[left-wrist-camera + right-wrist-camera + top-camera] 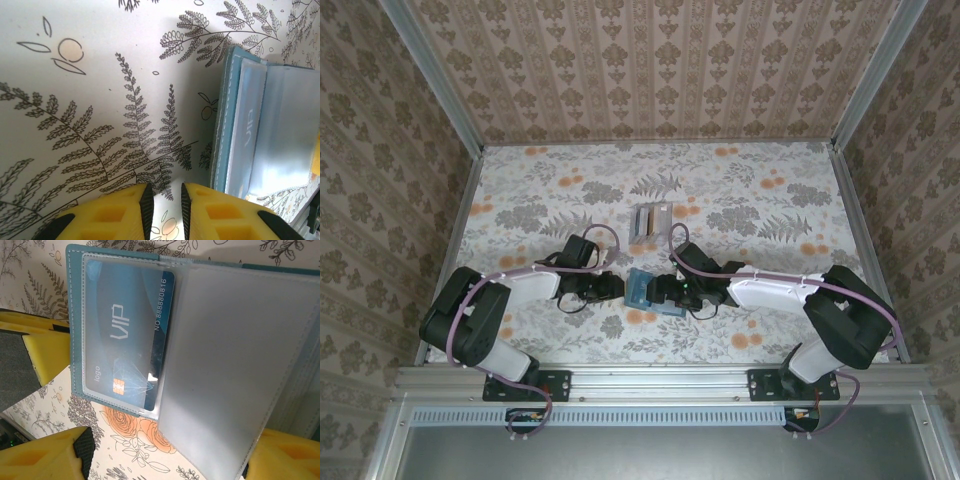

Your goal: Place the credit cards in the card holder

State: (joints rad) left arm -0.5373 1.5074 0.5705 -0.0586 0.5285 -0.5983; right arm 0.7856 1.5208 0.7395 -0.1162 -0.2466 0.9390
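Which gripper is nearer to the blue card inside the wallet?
Right. The right gripper is over the open wallet, with the blue card just ahead of it; the left gripper is beside the wallet, over bare table.

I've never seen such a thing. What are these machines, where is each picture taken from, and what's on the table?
These are two robot arms bolted to a table. The overhead picture looks down on both; the other two come from cameras on their wrists, so the yellow blocks are pincer fingers. On the table lie an open teal wallet and, farther back, a clear card holder. A blue card sits in the wallet's clear pocket. The left pincer holds nothing; the right pincer stands open around a clear flap.
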